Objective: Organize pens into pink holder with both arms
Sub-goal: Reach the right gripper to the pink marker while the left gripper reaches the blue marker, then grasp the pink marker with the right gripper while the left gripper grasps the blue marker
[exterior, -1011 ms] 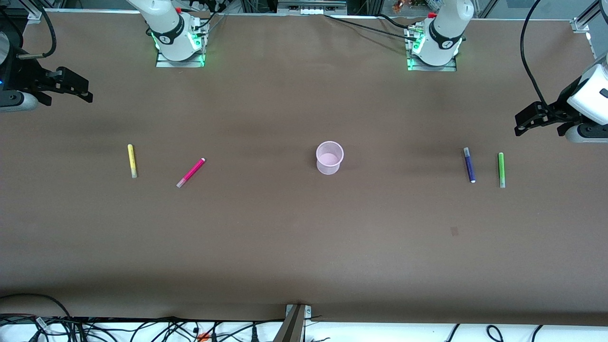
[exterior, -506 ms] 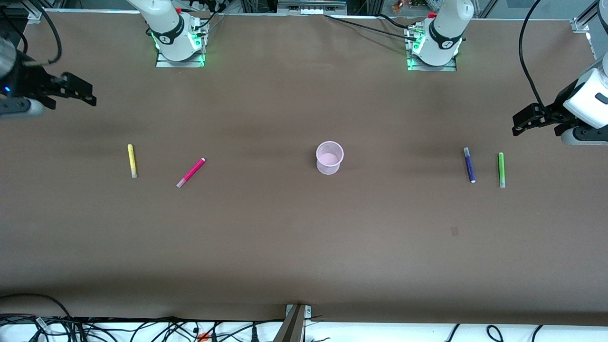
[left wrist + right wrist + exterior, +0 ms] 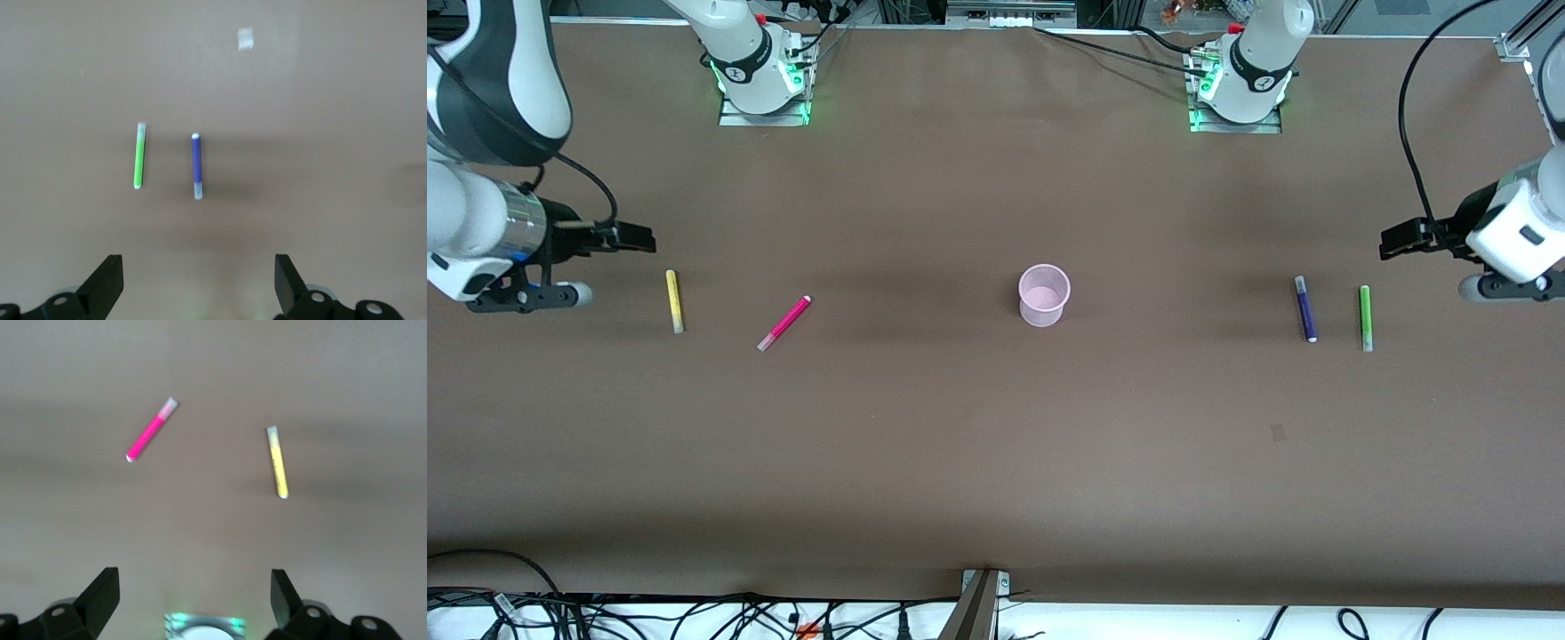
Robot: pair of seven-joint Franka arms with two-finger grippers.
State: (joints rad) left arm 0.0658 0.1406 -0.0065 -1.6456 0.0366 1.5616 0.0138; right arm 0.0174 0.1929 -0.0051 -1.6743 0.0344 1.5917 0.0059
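Front view: the pink holder [image 3: 1044, 294] stands upright mid-table, well apart from both grippers. The right gripper [image 3: 636, 238], empty, hangs near the yellow pen [image 3: 674, 301]; the left gripper [image 3: 1400, 240], empty, hangs near the green pen [image 3: 1364, 317].

Left wrist view: its jaws stand wide, with the purple-blue pen [image 3: 197, 166] just beside the green one, so a careless descent could knock the neighbour.

Right wrist view: its jaws stand wide too; the slim magenta pen [image 3: 151, 430] may roll.

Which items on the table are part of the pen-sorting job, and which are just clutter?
Job items:
- yellow pen
- magenta pen
- purple-blue pen
- green pen
- pink holder, nothing in it
- right gripper, open, near the yellow pen
- left gripper, open, near the green pen

Lying about:
- small pale mark on the table cover
- cables along the table edge nearest the front camera
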